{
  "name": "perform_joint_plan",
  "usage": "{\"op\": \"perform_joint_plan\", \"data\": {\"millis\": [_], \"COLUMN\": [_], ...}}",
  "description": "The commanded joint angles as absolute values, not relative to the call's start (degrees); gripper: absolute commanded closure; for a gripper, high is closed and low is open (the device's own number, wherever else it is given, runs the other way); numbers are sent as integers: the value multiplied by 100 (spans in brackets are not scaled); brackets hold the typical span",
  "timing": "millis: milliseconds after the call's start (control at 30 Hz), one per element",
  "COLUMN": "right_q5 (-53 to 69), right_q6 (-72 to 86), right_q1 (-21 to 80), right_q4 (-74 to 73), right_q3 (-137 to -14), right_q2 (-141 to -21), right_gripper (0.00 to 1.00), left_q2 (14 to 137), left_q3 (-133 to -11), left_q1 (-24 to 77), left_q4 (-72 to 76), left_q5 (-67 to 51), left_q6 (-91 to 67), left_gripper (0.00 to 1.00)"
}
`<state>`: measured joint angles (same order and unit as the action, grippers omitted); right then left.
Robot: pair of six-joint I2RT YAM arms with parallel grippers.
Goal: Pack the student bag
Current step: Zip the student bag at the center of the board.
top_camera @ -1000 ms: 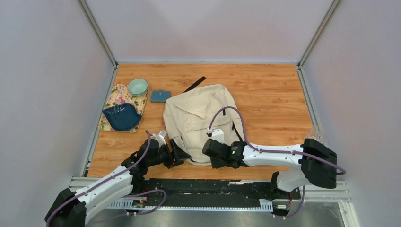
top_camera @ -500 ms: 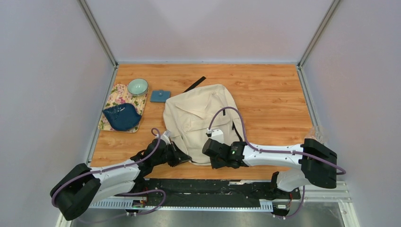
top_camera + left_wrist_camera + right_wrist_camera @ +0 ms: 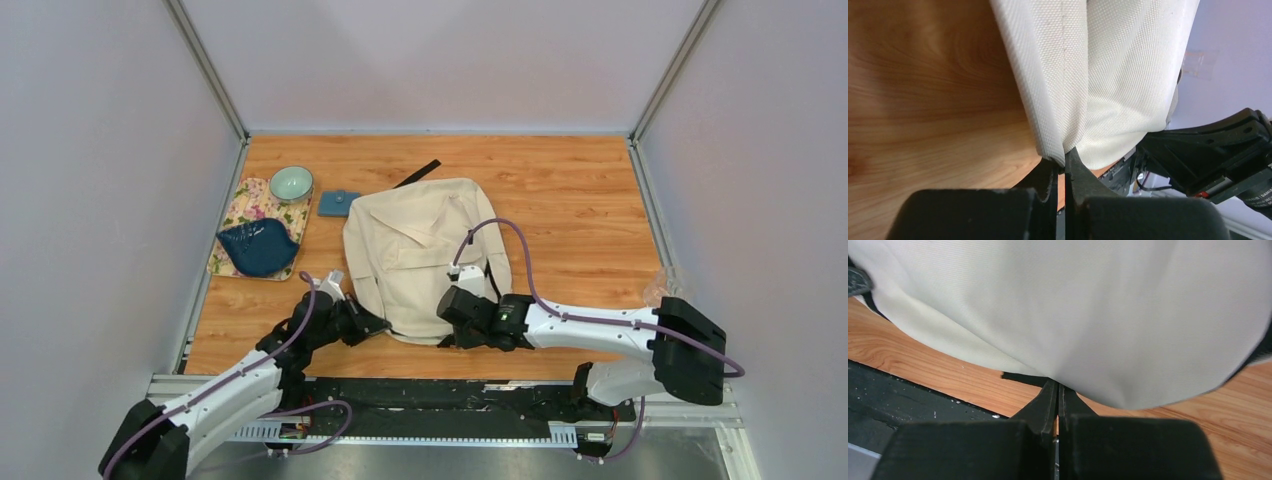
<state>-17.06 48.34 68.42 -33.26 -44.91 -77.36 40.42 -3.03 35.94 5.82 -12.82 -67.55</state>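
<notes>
Broadly, the wooden table (image 3: 580,220) carries everything, and the student bag (image 3: 420,250) lies flat at its middle, front pocket up, its near edge just ahead of both arm bases.

The left gripper (image 3: 1062,167) has its jaws pressed together on the hem at the bag's near-left corner, and the cream cloth runs down into the pinch. The right gripper (image 3: 1058,390) has its jaws squeezed tight at the middle of the near edge, just under the bulging fabric. Whether it nips cloth, the black strip beside it, or nothing at all is hidden.

The step in hand looks like taking hold of the bag's near edge to position or open it. To do that well, the left pinch should bite past the thick seam rather than on its lip, since the weave looks stiff and could slip out. Both arms should then lift and pull together, so the soft body does not twist or fold over on itself.

A second ago the left jaws stood wide, short of the corner; now they are closed on it. The right arm has pushed a little further in, and the bag's far-left corner is still beside the small blue pouch (image 3: 339,204). The floral tray (image 3: 236,205), the dark blue dish (image 3: 258,248) and the pale green bowl (image 3: 290,183) have not moved.
</notes>
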Motion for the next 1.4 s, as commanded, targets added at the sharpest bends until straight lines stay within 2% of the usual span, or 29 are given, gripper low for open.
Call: {"op": "perform_joint_plan", "data": {"millis": [0, 267, 300, 333, 400, 433, 533, 567, 700, 933, 1033, 1200, 1367], "right_q5": [-2215, -2347, -2321, -2294, -2163, -2136, -2074, -2057, -2022, -1995, -1986, -1995, -2004], "right_q6": [4755, 4834, 4817, 4816, 4816, 4816, 4834, 4843, 4825, 4808, 4816, 4808, 4860], "right_q1": [6689, 6618, 6618, 6609, 6609, 6627, 6618, 6618, 6618, 6627, 6618, 6618, 6627], "right_q4": [-3744, -3964, -3938, -3894, -3718, -3666, -3507, -3481, -3419, -3366, -3287, -3269, -3278], "right_q3": [-4351, -4166, -4157, -4140, -4079, -4061, -4017, -4025, -4025, -4008, -4008, -4095, -4122], "right_q2": [-7436, -7190, -7120, -7093, -7014, -6996, -6970, -6978, -6996, -6961, -6978, -7066, -7075], "right_gripper": [100, 100, 100, 100, 100, 100, 100, 100, 100, 100, 100, 100, 100], "left_q2": [3665, 3753, 3762, 3762, 3744, 3727, 3630, 3534, 3147, 2654, 2715, 2953, 2926], "left_q3": [158, -192, -254, -377, -465, -535, -676, -720, -1019, -2493, -2724, -2120, -1398], "left_q1": [2866, 2356, 2347, 2338, 2347, 2338, 2347, 2347, 2347, 2355, 2347, 2583, 4065], "left_q4": [-253, -597, -737, -790, -878, -896, -1089, -1168, -2027, -3463, -3262, -1982, -1284], "left_q5": [-1300, -1688, -1670, -1644, -1670, -1722, -1758, -1749, -1504, -388, -727, -1845, -1056], "left_q6": [-6083, -5495, -5432, -5379, -5291, -5274, -5195, -5125, -4905, -3921, -3726, -5121, -6380], "left_gripper": [100, 100, 97, 84, 68, 49, 32, 29, 26, 23, 23, 23, 22]}}
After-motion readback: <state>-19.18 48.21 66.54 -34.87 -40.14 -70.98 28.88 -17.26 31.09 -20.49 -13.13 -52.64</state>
